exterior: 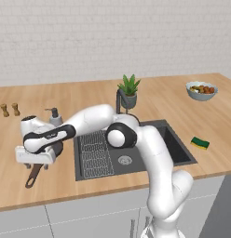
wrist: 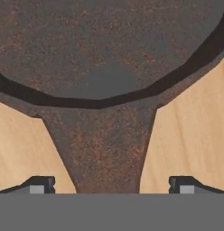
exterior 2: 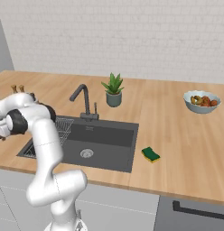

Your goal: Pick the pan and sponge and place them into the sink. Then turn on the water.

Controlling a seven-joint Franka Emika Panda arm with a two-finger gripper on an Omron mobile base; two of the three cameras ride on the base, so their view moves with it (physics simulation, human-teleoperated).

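The pan (wrist: 109, 45) lies on the wooden counter left of the sink (exterior: 180, 151), its dark rusty-brown bowl across the top of the hand view. In the left base view my hand covers most of it, and the long handle (exterior: 32, 176) points toward the counter's front edge. My gripper (wrist: 111, 185) hangs just above the root of the handle, open, with one fingertip (wrist: 39, 184) on each side and not touching it. It is also seen low over the pan as the gripper (exterior: 36, 163). The sponge (exterior: 200, 142), green over yellow, lies on the counter right of the sink (exterior 2: 125, 158). The dark curved faucet (exterior 2: 84, 101) stands behind the basin.
A wire rack (exterior: 95, 153) fills the sink's left part. A soap dispenser (exterior: 55, 116) stands just behind the pan, two small shakers (exterior: 10, 109) further left. A potted plant (exterior: 129, 90) is behind the faucet, and a bowl of food (exterior: 201, 90) sits at the far right.
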